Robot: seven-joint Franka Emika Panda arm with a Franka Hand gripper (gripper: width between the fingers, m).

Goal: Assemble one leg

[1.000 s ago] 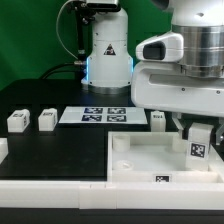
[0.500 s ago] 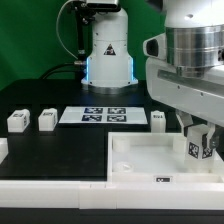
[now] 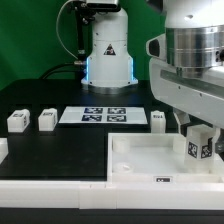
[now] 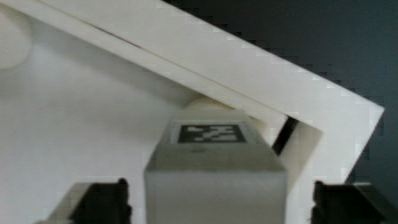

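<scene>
Exterior and wrist views of the leg-mounting step. The pincer (image 3: 199, 140) is opening around the leg (image 3: 198, 146), a small white block whose black-and-white tag faces the exterior camera; the dark fingers (image 4: 103, 203) stand on either side of the block in the wrist view, clear of its flanks. The leg (image 4: 215, 160) is upright over the near corner of the large white tray-like part (image 3: 135, 160), on the exterior view's right, just inside the raised rim; whether its lower end touches the tray floor cannot be told. In the wrist view the rim of the tray-like part (image 4: 214, 70) runs as a slanted white wall just beyond the tagged face of the leg. The bulky white wrist of the arm (image 3: 190, 70) fills the upper right of the exterior view, directly above the pincer.

A second leg (image 3: 158, 120) stands on the black bench (image 3: 50, 150) just beyond the far rim of the tray, near the first one. The marker board (image 3: 95, 116), flat and white with several tags, lies on the bench between that leg and two further legs (image 3: 46, 120) (image 3: 16, 122) standing side by side toward the exterior view's left, well apart from the tray. The arm's white base (image 3: 105, 50) rises behind the marker board against a green backdrop (image 3: 30, 40)
</scene>
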